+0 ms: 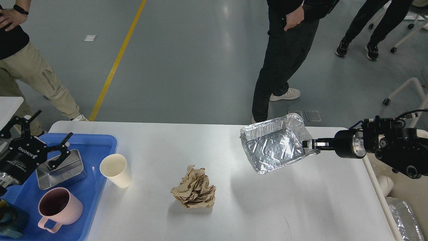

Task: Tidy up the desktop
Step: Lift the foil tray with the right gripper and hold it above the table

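The white bench (234, 207) fills the near view. A foil tray (272, 147) is held lifted above its right side, its rim pinched by the right gripper (309, 144). Removal is judged in hand; crumpled paper (194, 191) remains. The left gripper (50, 140) fingers are spread, empty.
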`<action>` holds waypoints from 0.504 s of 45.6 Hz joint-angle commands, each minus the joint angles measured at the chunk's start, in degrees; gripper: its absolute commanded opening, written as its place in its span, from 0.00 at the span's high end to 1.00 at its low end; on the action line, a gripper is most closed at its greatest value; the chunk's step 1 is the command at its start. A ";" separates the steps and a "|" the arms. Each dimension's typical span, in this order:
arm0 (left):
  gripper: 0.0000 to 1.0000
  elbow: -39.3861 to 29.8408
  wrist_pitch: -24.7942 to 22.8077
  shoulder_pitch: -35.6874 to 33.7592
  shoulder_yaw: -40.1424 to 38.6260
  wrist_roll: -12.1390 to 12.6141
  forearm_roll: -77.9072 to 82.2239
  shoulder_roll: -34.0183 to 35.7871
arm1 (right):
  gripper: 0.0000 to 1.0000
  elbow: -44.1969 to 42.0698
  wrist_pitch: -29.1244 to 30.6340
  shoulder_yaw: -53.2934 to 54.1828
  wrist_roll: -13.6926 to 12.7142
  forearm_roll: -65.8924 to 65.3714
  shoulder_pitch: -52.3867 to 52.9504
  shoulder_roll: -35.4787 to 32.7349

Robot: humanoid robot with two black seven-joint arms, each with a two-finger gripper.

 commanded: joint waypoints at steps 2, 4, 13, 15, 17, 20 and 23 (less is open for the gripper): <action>0.03 0.00 0.00 0.03 -0.08 0.00 0.59 0.00 | 1.00 4.52 0.60 0.05 -6.06 0.01 2.48 0.28; 0.03 0.00 0.00 0.03 -0.08 0.00 0.59 0.00 | 1.00 5.66 0.77 0.05 -7.64 0.01 3.10 0.28; 0.03 0.00 0.00 -0.06 -0.07 0.00 0.68 0.09 | 1.00 10.23 2.53 0.49 -10.11 1.24 4.86 0.20; 0.03 0.00 -0.09 -0.06 0.01 0.00 0.68 0.09 | 1.00 11.20 2.71 0.49 -10.63 2.73 5.21 0.20; 0.03 0.00 0.00 -0.06 -0.07 0.00 0.86 0.09 | 1.00 11.82 2.79 0.58 -11.95 4.58 5.73 0.20; 0.03 0.00 0.00 -0.06 -0.08 0.00 1.47 0.09 | 1.00 13.22 2.79 0.32 -14.58 7.74 6.70 0.20; 0.03 0.00 0.00 0.03 0.01 -0.09 1.82 0.00 | 1.00 15.24 2.88 0.05 -17.40 9.77 7.14 0.20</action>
